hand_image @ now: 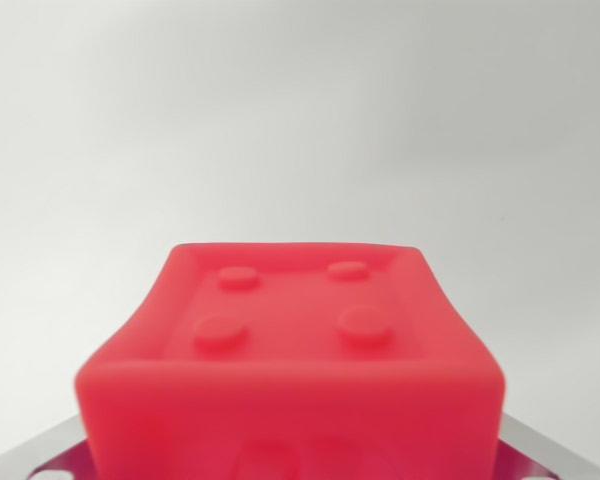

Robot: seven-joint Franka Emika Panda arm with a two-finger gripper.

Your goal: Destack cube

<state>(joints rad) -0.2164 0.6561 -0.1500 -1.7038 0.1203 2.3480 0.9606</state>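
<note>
Though blurred, red cube (292, 370) up close

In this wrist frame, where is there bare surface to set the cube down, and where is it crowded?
Bare white surface fills everything above and to both sides of the red soft-looking cube with four round studs. The bottom centre is crowded: the cube fills it, with metal gripper parts at both lower corners. Anything below the cube is hidden.
</note>
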